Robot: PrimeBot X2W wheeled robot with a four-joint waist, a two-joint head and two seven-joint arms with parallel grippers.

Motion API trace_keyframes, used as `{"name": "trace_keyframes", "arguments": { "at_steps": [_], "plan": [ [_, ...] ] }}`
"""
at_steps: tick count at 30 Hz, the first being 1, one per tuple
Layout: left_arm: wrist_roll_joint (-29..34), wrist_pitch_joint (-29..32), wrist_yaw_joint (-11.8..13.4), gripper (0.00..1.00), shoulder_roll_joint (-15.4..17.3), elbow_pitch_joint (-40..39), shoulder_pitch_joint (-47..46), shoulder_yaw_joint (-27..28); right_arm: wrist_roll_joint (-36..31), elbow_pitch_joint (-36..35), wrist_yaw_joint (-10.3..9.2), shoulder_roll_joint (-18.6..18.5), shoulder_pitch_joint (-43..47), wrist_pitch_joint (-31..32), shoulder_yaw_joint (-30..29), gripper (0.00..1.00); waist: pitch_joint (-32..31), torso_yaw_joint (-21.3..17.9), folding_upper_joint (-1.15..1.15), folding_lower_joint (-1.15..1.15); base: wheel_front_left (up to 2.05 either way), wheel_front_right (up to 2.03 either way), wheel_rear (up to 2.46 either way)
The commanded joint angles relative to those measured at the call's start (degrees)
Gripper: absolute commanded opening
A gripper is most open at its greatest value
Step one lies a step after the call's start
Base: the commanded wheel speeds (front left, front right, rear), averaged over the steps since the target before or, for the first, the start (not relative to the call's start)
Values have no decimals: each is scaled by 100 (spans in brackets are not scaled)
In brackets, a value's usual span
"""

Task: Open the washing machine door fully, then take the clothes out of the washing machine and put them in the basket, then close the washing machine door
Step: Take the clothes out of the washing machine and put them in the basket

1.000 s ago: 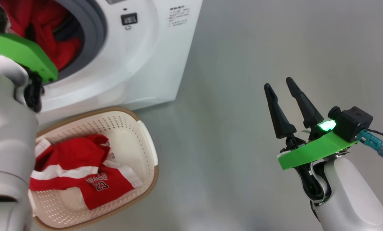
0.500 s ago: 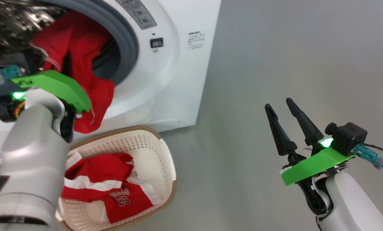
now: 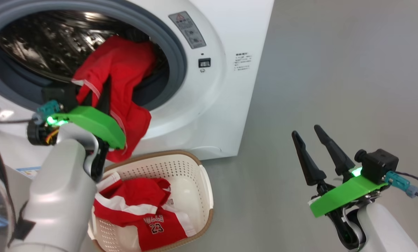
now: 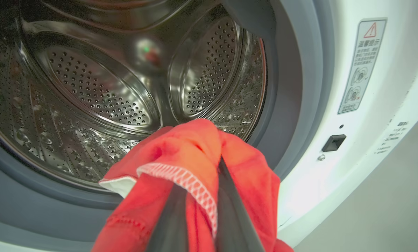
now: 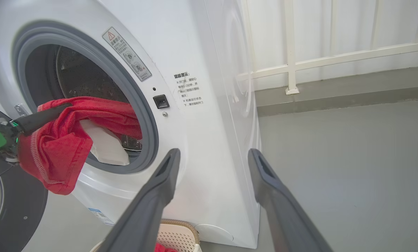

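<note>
The washing machine point(image 3: 229, 105) stands with its steel drum point(image 4: 90, 87) exposed. The washing machine door point(image 5: 16, 210) is swung open at the left, its black rim showing. My left gripper point(image 4: 209, 171) is shut on a red garment point(image 3: 125, 80) at the drum mouth. The cloth drapes over the grey gasket point(image 3: 179, 59) and hangs down the white front, hiding most of the fingers. Below it, the basket point(image 3: 205, 196) holds more red clothes point(image 3: 135, 196), among them the jersey with number 23 point(image 3: 160, 227). My right gripper point(image 3: 305, 131) is open and empty over the floor, right of the machine.
Grey floor point(image 3: 334, 70) spreads to the right of the machine. In the right wrist view a white railing point(image 5: 334, 56) and a low kerb point(image 5: 334, 91) run behind it. The basket sits close against the machine's lower front.
The head camera has shifted, bringing more of the drum into view. My left gripper has drawn the red garment out of the drum so that it hangs over the gasket. The right gripper stays open.
</note>
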Motion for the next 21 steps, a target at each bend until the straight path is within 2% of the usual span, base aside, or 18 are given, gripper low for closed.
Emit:
{"name": "trace_keyframes", "arguments": {
  "at_steps": [1, 8, 10, 11, 21],
  "plan": [
    [36, -90, 20, 0, 245, -335, 90, 89, 117, -101, 9, -30, 108, -68, 106, 100, -189, 152, 0, 0, 0, 0, 0],
    [117, -18, 266, 0, 392, -1556, 815, 5, 136, -68, 9, -50, 230, -68, 105, 100, -422, 278, 0, 0, 0, 0, 0],
    [112, 212, 428, 0, 499, -2294, 1228, -20, 141, -60, 9, -57, 281, -68, 107, 100, -491, 328, 0, 0, 0, 0, 0],
    [112, 212, 428, 0, 499, -2294, 1228, -20, 141, -60, 9, -57, 281, -68, 107, 100, -491, 328, 0, 0, 0, 0, 0],
    [-23, 897, 921, 0, 789, -4265, 2511, -11, 165, -73, 9, -77, 281, -68, 144, 100, -514, 364, 0, 0, 0, 0, 0]
  ]
}}
